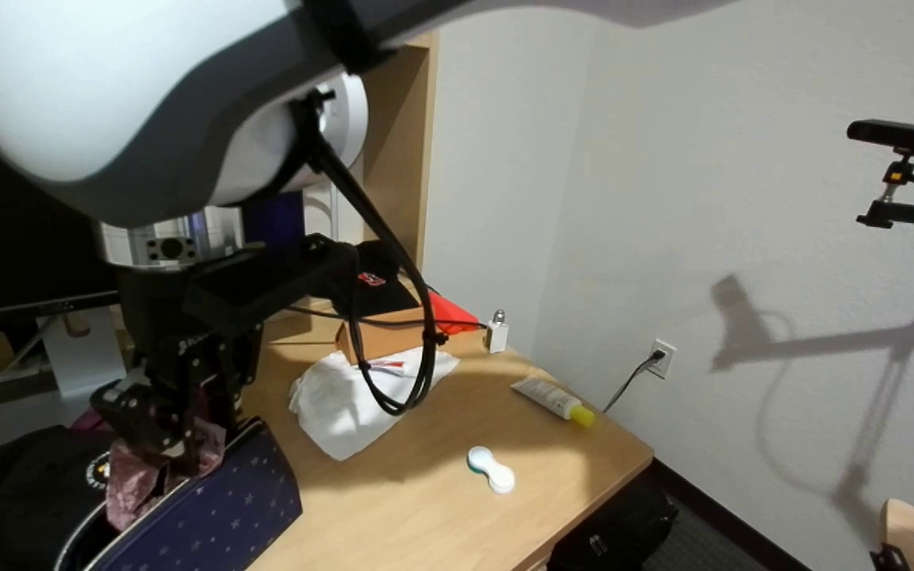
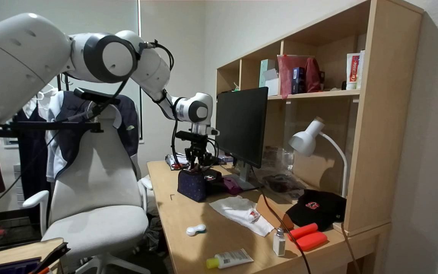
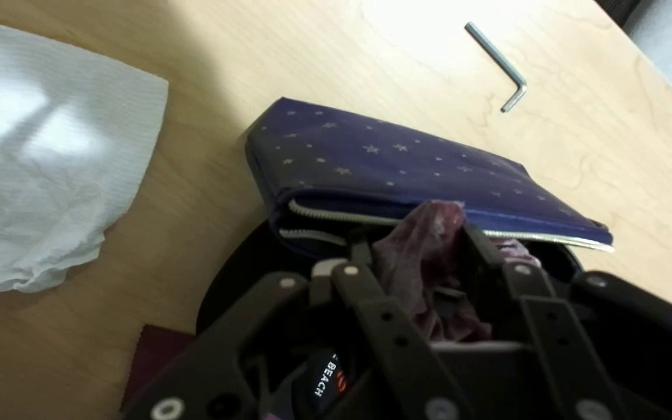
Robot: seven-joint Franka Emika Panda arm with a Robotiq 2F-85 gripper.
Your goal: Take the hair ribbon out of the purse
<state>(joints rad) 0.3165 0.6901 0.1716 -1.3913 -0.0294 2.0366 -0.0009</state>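
Observation:
The purse (image 3: 365,151) is dark navy with pale stars, and its zipped mouth is open along a pale edge. It also shows in both exterior views (image 1: 243,500) (image 2: 191,186). The hair ribbon (image 3: 415,256) is a scrunched dusty pink-mauve bundle at the purse's mouth. In an exterior view the ribbon (image 1: 133,480) bulges over the rim. My gripper (image 3: 420,248) points down into the mouth, its fingertips apart with ribbon folds between them. It also shows in both exterior views (image 1: 179,444) (image 2: 196,163). The lowest folds and the purse's inside are hidden.
A black cap-like object (image 1: 28,484) lies right behind the purse, with purple fabric (image 2: 232,185) beyond. A monitor (image 2: 242,125) stands near the arm. A white cloth (image 3: 62,157) and a hex key (image 3: 496,55) lie on the table. A contact lens case (image 1: 491,469) is nearer the edge.

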